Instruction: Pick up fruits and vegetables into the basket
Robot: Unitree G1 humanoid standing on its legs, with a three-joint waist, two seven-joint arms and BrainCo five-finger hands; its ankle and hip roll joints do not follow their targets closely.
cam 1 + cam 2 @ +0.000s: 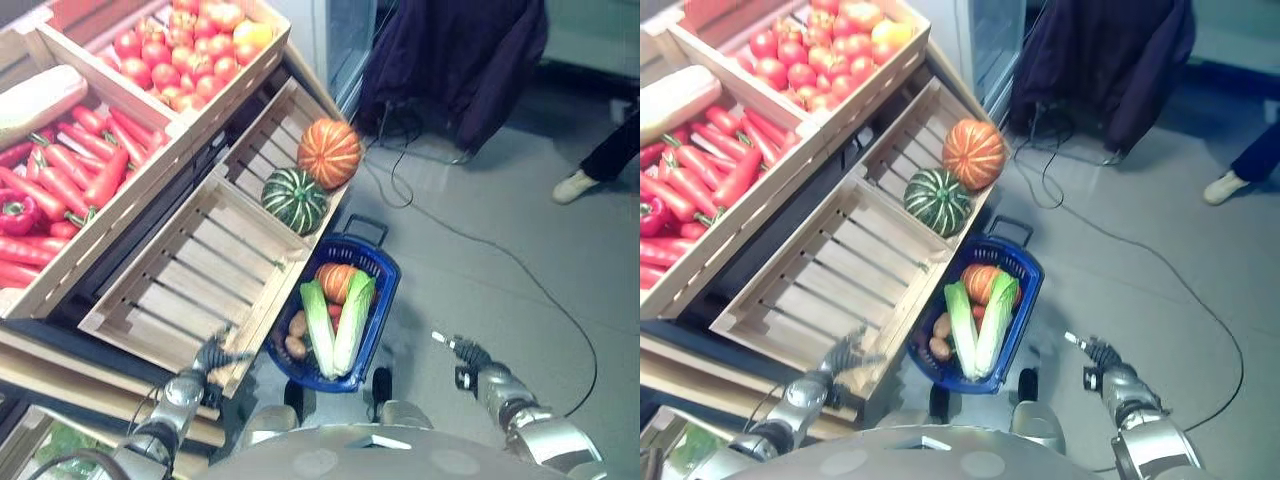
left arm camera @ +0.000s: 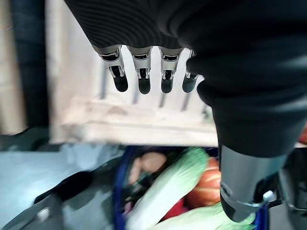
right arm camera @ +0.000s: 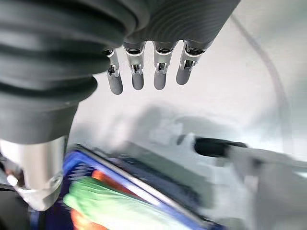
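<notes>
Left hand (image 1: 212,355) open, empty, fingers straight, over near edge of bare wooden crate (image 1: 190,275). Blue basket (image 1: 383,300) just right of it on floor, holding cabbages (image 1: 336,325) and small pumpkin (image 1: 335,281). Right hand (image 1: 462,355) open, empty, right of basket above floor. Two pumpkins (image 1: 310,175) beyond basket.

I see even, bright, diffuse light on both eye views, soft shadows only. Floor (image 1: 480,290) looks washed out, with mild glare. Wrist views are heavily blurred: basket (image 2: 120,182) and crate (image 2: 134,124) smear, while the left robot hand (image 2: 144,72) fingers stay sharp.
</notes>
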